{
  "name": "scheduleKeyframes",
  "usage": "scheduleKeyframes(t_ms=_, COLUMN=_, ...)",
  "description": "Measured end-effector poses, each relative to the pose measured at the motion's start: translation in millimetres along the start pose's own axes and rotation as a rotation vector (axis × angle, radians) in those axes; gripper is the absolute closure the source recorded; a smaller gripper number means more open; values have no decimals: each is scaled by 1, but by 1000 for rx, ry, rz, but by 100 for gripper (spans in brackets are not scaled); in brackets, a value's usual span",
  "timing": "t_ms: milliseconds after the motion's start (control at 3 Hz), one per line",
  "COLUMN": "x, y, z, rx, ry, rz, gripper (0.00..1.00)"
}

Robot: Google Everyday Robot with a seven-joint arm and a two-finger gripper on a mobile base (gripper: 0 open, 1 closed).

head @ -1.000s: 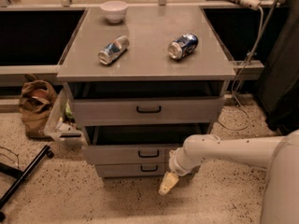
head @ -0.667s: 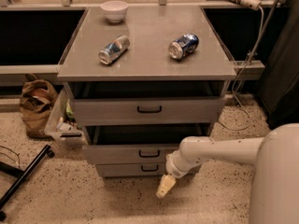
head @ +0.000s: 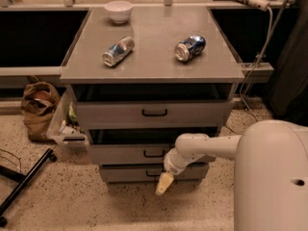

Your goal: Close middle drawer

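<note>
The middle drawer [head: 130, 154] is the second grey front of the cabinet, with a small dark bar handle [head: 155, 153]. It stands pulled out a little, with a dark gap above it. The top drawer [head: 110, 114] is also out a bit, and the bottom drawer [head: 125, 173] sits below. My gripper [head: 163, 183] hangs on the white arm [head: 207, 148] in front of the bottom drawer, just below and right of the middle handle. It points down-left, fingers apart and holding nothing.
Two crushed cans [head: 118, 51] [head: 189, 48] and a white bowl [head: 118, 10] lie on the cabinet top. A brown bag [head: 39, 105] and a clear bin [head: 65, 124] stand at the left. A black stand leg [head: 24, 182] lies on the floor. A cable [head: 257, 57] hangs at the right.
My gripper has moved a little left and down, closer to the drawer fronts. The middle drawer has moved in a little.
</note>
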State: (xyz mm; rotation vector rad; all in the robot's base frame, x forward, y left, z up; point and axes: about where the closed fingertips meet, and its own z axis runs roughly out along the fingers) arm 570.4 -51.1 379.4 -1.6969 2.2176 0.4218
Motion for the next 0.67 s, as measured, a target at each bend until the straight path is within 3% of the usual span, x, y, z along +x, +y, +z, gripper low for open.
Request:
scheduleKeyframes(t_ms=333, x=-21, y=-21, z=7, rx=8, ry=10, rz=-37, gripper=0)
scheduleKeyframes(t_ms=667, x=-20, y=-23, z=6, rx=9, ry=9, rz=-41, gripper=0)
